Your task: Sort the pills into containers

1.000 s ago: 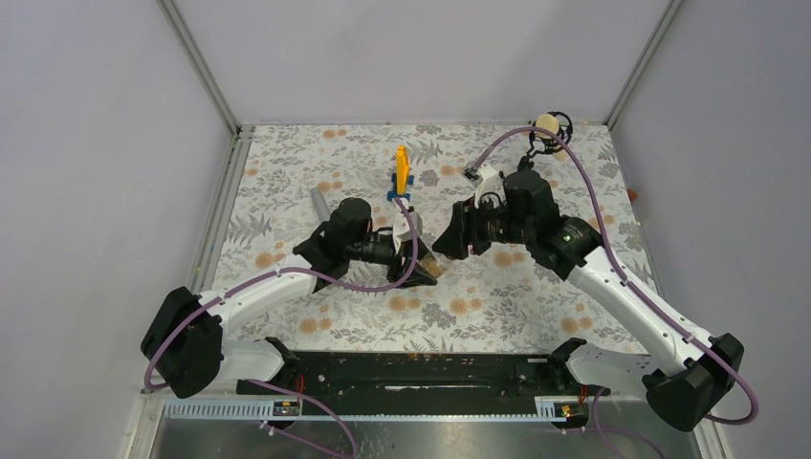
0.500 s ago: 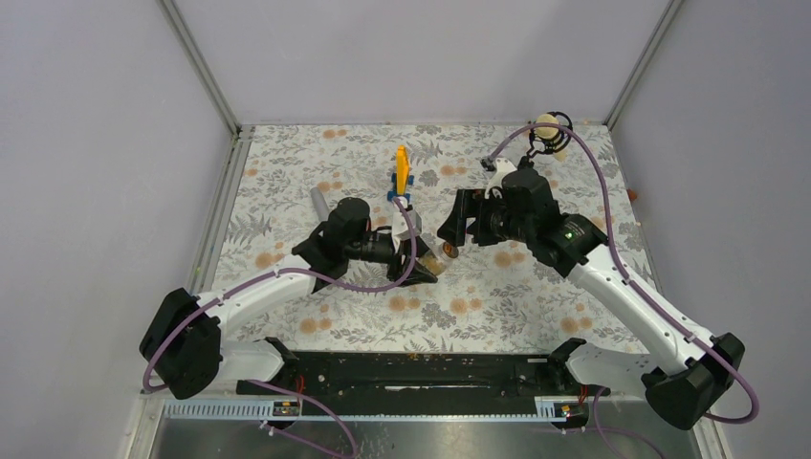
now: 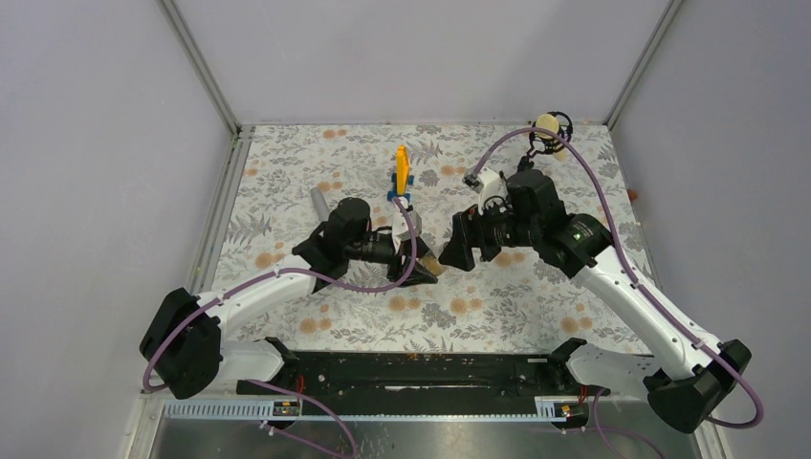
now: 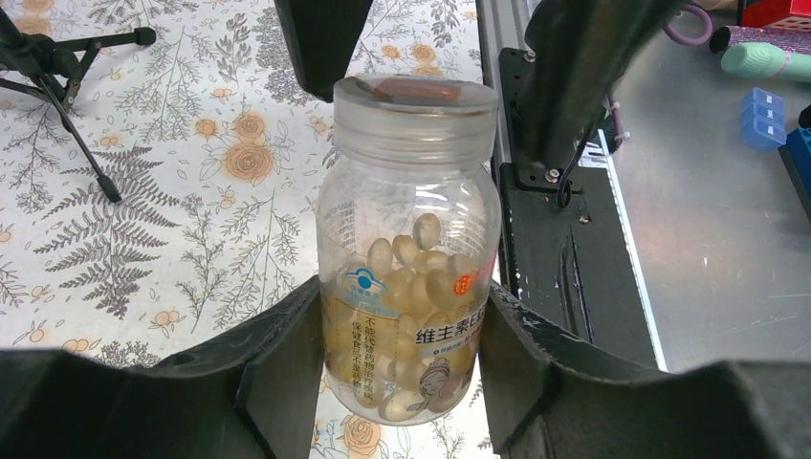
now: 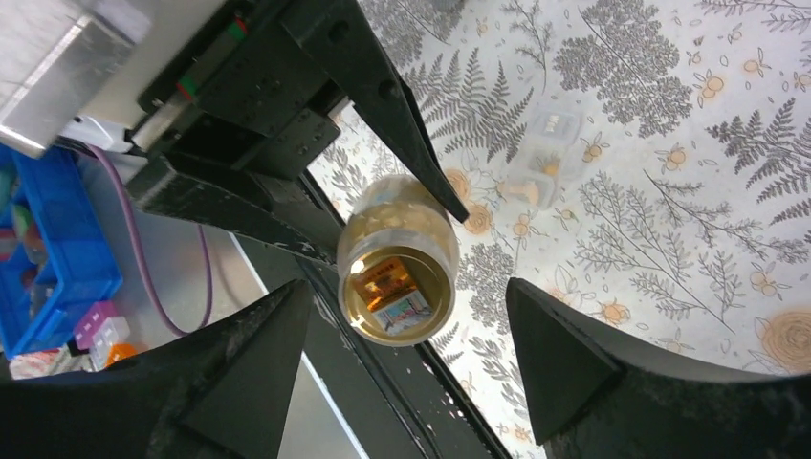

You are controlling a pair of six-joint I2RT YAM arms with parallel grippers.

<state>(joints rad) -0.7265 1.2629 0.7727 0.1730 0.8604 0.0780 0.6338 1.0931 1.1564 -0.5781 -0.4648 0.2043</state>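
Note:
My left gripper (image 3: 421, 264) is shut on the clear jar (image 4: 409, 249), which is part full of pale yellow pills and has its clear lid on. The fingers (image 4: 277, 354) clamp its lower body and hold it above the table. My right gripper (image 3: 457, 252) is open and faces the jar's lid (image 5: 397, 287). The lid sits between its two fingers (image 5: 258, 354) without touching either. A faint, blurred colourless plastic box lies on the floral table beyond the lid.
An upright orange piece on a blue base (image 3: 402, 170) stands behind the grippers. A grey tube (image 3: 317, 203) lies to the left. A microphone stand (image 3: 550, 129) is at the back right. A black rail (image 3: 411, 368) runs along the near edge.
My right gripper drew back and turned away from the jar half a second ago, and now it is back around the lid, open. The left gripper and jar have stayed put.

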